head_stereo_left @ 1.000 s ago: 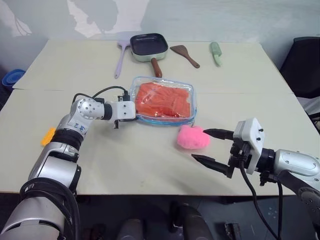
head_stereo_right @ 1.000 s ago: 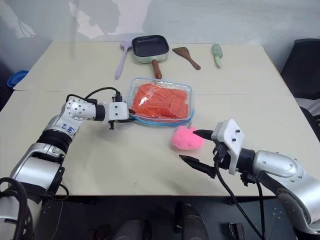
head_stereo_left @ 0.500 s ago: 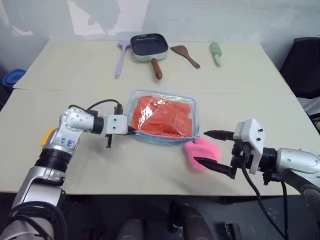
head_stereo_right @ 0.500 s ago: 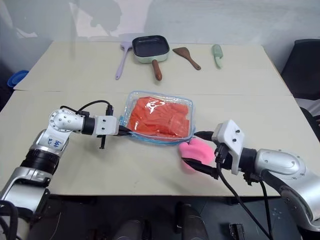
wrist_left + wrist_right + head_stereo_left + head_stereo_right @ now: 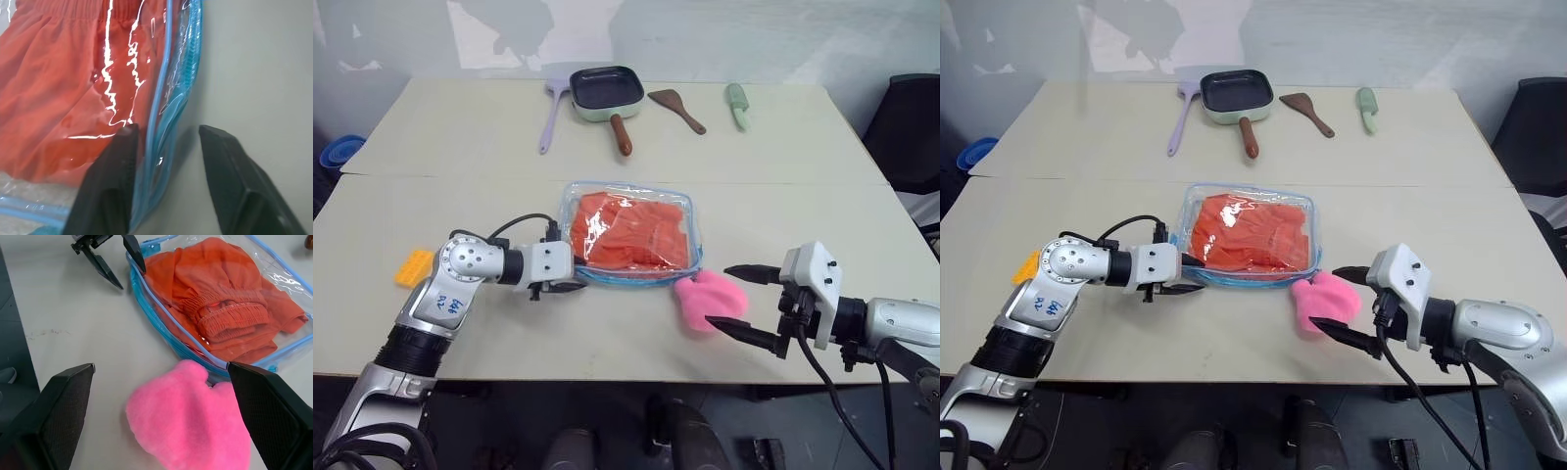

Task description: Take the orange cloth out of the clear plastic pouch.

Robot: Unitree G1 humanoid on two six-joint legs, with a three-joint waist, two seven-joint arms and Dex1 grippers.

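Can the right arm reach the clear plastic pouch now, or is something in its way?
Probably not directly. The pink fluffy thing lies between the open right pincer and the clear plastic pouch, against the pouch's near corner, so the arm would have to go over or around it.

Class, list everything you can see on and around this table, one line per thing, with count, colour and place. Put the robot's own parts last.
clear plastic pouch: one, transparent with blue trim, table centre
orange cloth: one, orange-red, inside the pouch
fluffy thing: one, pink, beside the pouch's near right corner
ridged block: one, yellow-orange, near left
frying pan: one, dark with pale green rim, far edge
spatula: one, lilac, left of pan
wooden spatula: one, brown, right of pan
utensil: one, pale green, far right
table: one, beige
left pincer: open at the pouch's left edge
right pincer: open beside the fluffy thing
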